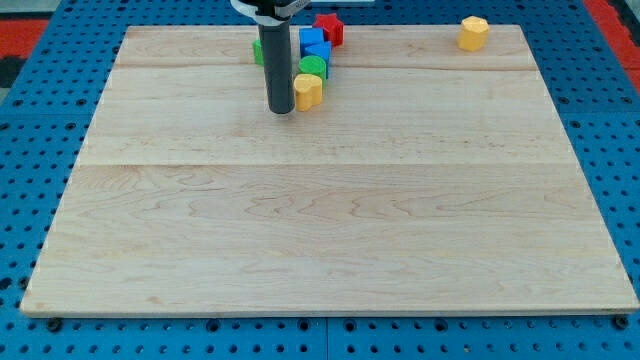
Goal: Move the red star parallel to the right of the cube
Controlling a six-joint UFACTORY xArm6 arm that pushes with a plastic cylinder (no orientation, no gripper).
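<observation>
The red star (329, 28) lies at the view's top edge of the wooden board (330, 230), just right of centre-left. Directly below it sit two blue blocks (314, 46), one a cube. Below them are a green round block (312, 66) and a yellow block (308, 90). My tip (280, 109) stands just left of the yellow block, close to it. The rod hides part of a green block (257, 50) on its left. The red star is up and to the right of my tip.
A second yellow block (474, 33) lies alone near the board's top right corner. The board rests on a blue perforated table (30, 120). The arm's mount shows at the view's top edge.
</observation>
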